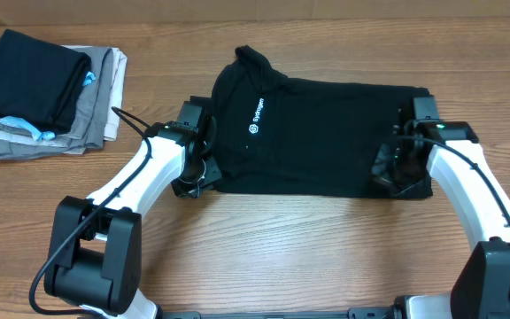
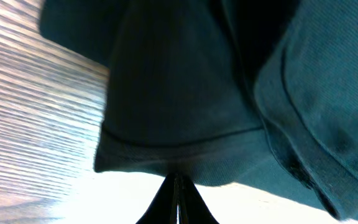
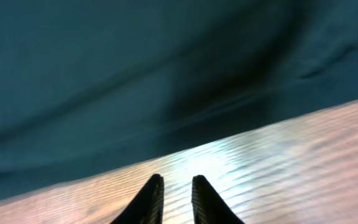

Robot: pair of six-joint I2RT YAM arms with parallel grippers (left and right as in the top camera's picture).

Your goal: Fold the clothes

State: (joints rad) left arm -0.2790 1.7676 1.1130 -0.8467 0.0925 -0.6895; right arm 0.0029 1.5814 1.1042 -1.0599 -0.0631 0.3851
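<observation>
we see one shirt [image 1: 326,133] at centre, one folded pile [image 1: 78,115] at ten o'clock; left gripper [image 2: 178,186] pinches the shirt's hem, right gripper [image 3: 176,186] slightly parted, empty.

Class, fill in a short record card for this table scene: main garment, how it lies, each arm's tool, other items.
garment: large black short-sleeved collared shirt, small white chest logo
how it lies: spread across the wooden table
left tool: shut, tips at the shirt's hem edge
right tool: slightly open, empty, over the shirt's right end
other items: stack of folded black, grey and beige garments, far left
</observation>
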